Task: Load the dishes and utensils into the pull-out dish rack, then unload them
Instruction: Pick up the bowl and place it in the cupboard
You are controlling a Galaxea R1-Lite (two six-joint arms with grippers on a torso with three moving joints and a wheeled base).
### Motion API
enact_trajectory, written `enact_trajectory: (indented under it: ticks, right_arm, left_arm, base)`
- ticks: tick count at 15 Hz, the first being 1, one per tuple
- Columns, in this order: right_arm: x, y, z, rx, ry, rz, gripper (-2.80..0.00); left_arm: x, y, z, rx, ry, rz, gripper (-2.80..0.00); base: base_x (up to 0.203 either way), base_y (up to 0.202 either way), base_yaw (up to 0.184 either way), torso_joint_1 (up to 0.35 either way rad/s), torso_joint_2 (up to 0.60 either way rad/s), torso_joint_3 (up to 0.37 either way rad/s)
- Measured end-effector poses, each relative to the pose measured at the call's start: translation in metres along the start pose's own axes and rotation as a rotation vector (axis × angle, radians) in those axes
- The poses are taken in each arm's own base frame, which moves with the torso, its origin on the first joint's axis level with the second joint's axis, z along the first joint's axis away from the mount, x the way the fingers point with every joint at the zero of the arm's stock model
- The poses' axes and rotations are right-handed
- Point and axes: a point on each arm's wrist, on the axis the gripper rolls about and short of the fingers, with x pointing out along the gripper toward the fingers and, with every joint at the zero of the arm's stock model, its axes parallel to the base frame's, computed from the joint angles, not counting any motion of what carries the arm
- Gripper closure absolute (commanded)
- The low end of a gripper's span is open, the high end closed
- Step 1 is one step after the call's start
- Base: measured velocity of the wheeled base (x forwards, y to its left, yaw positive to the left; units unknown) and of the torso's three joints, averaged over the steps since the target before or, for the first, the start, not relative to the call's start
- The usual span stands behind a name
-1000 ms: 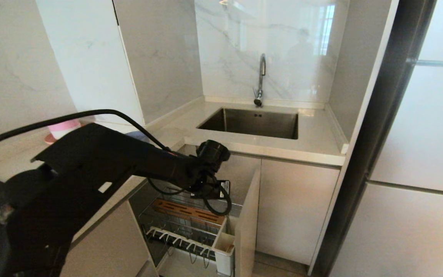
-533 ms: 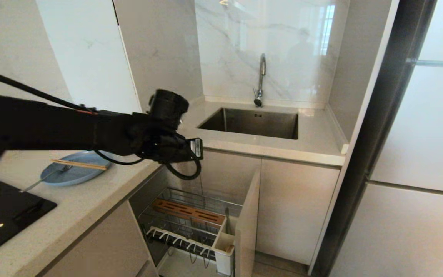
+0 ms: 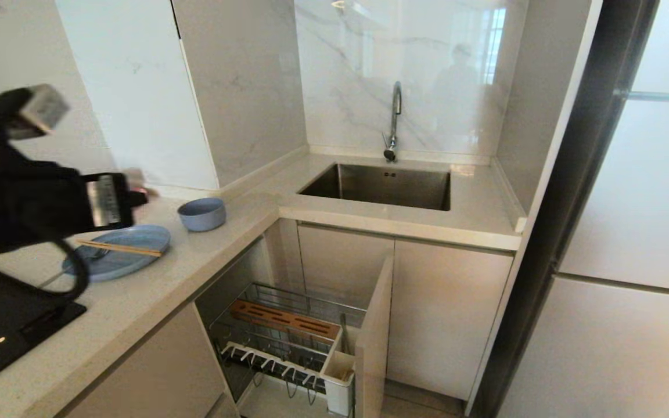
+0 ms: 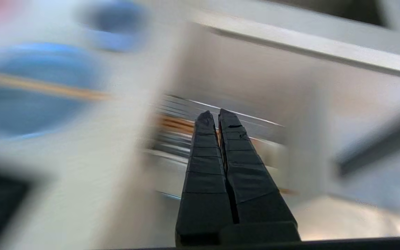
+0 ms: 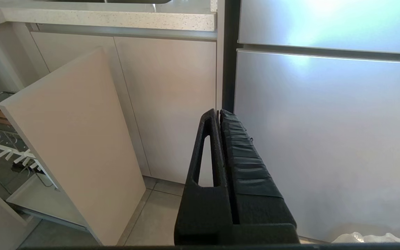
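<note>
Pale-blue plate (image 3: 119, 252) lying flat on the surface (image 3: 154, 302), chopsticks (image 3: 119, 248) resting across it, slim silver utensil (image 3: 93, 253) partly under the arm. Small blue bowl (image 3: 201, 213) just beside, nearer the corner. Pull-out dish rack (image 3: 288, 342) drawn out below, nothing loaded. Left tool (image 4: 217, 119) clenched on nothing, raised over the surface's left end. Right tool (image 5: 219, 116) likewise clenched, parked low facing the cabinet fronts.

Probably stiff, light, matte and breakable: bowl best pinched at the rim wall, plate at its raised edge. Chopsticks thin and apt to roll; best gripped mid-length, both together.
</note>
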Motion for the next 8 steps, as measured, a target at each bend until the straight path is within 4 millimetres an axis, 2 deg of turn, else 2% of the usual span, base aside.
enact_trajectory:
  ticks: [2,3,5,8]
  right_arm:
    - [0.000,0.000,0.000,0.000,0.000,0.000,0.00]
    - [0.000,0.000,0.000,0.000,0.000,0.000,0.00]
    - [0.000,0.000,0.000,0.000,0.000,0.000,0.00]
    - [0.000,0.000,0.000,0.000,0.000,0.000,0.00]
  left_arm:
    - [-0.050,0.024,-0.013,0.041,-0.098,0.083,0.00]
    - [-0.076,0.032,-0.025,0.063,-0.145,0.125,0.00]
    - [-0.114,0.041,-0.059,0.113,-0.219,0.200,0.00]
    - [-0.141,0.042,-0.122,0.169,-0.296,0.251,0.00]
  base:
    - [0.000,0.000,0.000,0.000,0.00,0.000]
    - [0.000,0.000,0.000,0.000,0.00,0.000]
    - [0.000,0.000,0.000,0.000,0.00,0.000]
    - [0.000,0.000,0.000,0.000,0.00,0.000]
